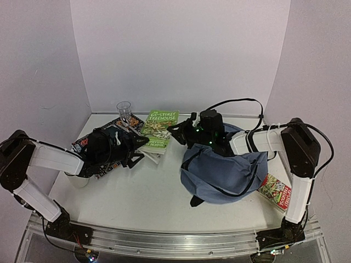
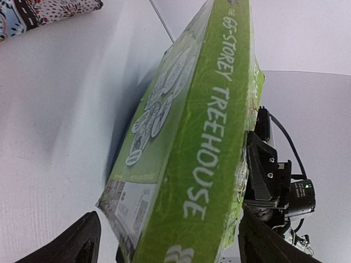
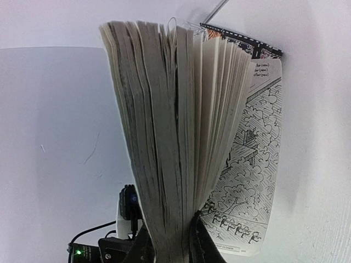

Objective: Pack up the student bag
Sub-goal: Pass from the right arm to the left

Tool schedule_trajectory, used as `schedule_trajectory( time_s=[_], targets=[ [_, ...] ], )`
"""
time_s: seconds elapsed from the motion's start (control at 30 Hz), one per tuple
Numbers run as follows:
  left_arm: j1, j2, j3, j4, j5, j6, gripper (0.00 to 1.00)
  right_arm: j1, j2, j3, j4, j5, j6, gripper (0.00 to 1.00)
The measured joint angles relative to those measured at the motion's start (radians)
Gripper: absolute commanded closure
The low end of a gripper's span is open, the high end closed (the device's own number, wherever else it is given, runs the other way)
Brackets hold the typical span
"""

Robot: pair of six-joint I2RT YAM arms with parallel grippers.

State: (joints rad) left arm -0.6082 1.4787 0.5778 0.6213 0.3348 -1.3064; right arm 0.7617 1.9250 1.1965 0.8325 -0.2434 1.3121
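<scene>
Student bag (image 1: 222, 172): slumped on table (image 1: 153, 192) on near side of right pincer (image 3: 173, 249), under its forearm. Judged soft, floppy, light. Mouth likely to sag shut unless rim is held. Best hold: fabric edge beside dark zipper line, or black strap, not smooth belly. Right pincer clamped on page block of green book (image 3: 181, 137), pages fanned. Left pincer (image 2: 173, 244) spread wide, book's spine end between fingers, not gripped. Table white, smooth, probably slippery. 3 plain pale walls (image 1: 181, 55) close around, little room beyond pincers.
</scene>
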Motion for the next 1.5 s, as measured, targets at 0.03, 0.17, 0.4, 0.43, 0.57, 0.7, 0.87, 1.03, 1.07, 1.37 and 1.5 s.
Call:
schedule_trajectory(
  time_s=[0.03, 0.17, 0.4, 0.43, 0.57, 0.7, 0.87, 1.03, 1.07, 1.37, 1.5],
  targets=[
    [-0.007, 0.008, 0.004, 0.013, 0.004, -0.004, 0.17, 0.003, -0.001, 0.0, 0.008, 0.004, 0.005, 1.0],
    [-0.028, 0.032, 0.024, 0.064, 0.009, -0.012, 0.3, 0.01, -0.001, 0.0, 0.026, 0.004, 0.019, 1.0],
    [-0.029, 0.033, 0.025, 0.152, 0.003, -0.033, 0.53, 0.012, -0.001, 0.0, 0.038, 0.009, 0.037, 1.0],
    [-0.028, 0.033, 0.024, 0.161, 0.002, -0.03, 0.56, 0.011, -0.001, 0.0, 0.041, 0.011, 0.04, 1.0],
    [-0.028, 0.033, 0.024, 0.189, -0.007, -0.04, 0.7, 0.011, -0.001, -0.012, 0.056, 0.023, 0.042, 0.95],
    [-0.028, 0.032, 0.022, 0.191, -0.017, -0.054, 0.9, 0.011, -0.003, -0.018, 0.051, 0.023, 0.022, 0.82],
    [-0.033, 0.03, 0.002, 0.205, -0.012, -0.056, 1.0, 0.009, -0.039, -0.019, -0.042, 0.002, -0.093, 0.61],
    [0.001, 0.024, -0.028, 0.19, -0.025, -0.057, 1.0, 0.006, -0.094, 0.033, -0.268, -0.046, -0.307, 0.39],
    [0.012, 0.024, -0.034, 0.185, -0.024, -0.056, 1.0, 0.006, -0.108, 0.05, -0.33, -0.047, -0.358, 0.35],
    [0.091, 0.041, -0.045, 0.169, 0.059, -0.054, 1.0, -0.02, -0.284, 0.065, -0.812, 0.071, -0.695, 0.15],
    [0.101, 0.047, -0.045, 0.136, 0.103, -0.039, 1.0, -0.071, -0.316, 0.041, -0.98, 0.179, -0.783, 0.14]
  ],
)
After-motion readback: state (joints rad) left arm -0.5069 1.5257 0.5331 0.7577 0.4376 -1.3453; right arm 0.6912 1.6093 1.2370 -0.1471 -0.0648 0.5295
